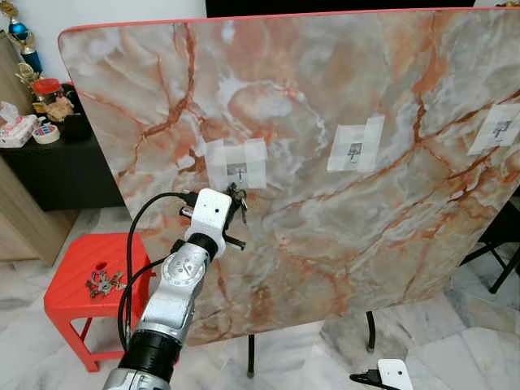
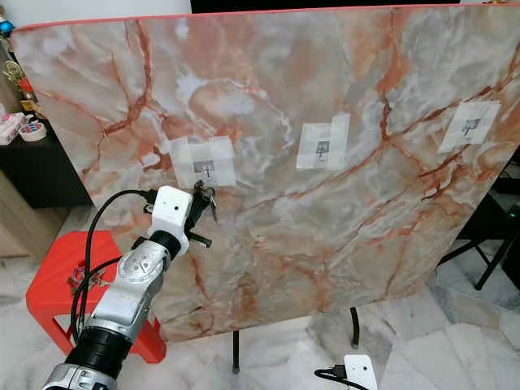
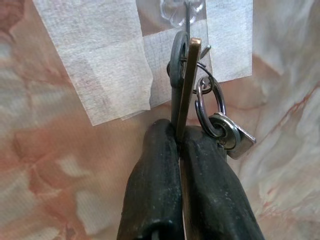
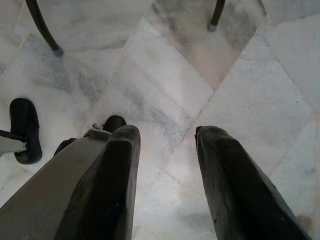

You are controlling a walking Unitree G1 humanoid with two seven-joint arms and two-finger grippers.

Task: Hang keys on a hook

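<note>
**Two fingers pinch the keys at the leftmost hook**

Two black fingers (image 3: 155,190) of the left gripper (image 3: 179,137) are pressed together on a flat key, so the left gripper is clamped on the keys (image 3: 200,107). A ring with a small silver tag dangles just beside the fingers. Low on the right, the right gripper (image 4: 167,132) hangs over the pale marble floor (image 4: 250,90) with its fingers spread apart and nothing between them.

At near left, a red stool (image 1: 73,268) carries another bunch of keys (image 1: 104,283). Farther off, the silver left arm (image 1: 175,296) reaches up to a marble board (image 1: 325,227) standing tilted on dark legs. Three taped patches run across it, left to right, each with a small hook. The held keys sit against the board at the leftmost hook (image 1: 237,171), their tip touching its taped patch (image 3: 110,65). Whether the ring is over the hook cannot be told.

At far left stands a dark cabinet (image 1: 57,166) with small items on top.
</note>
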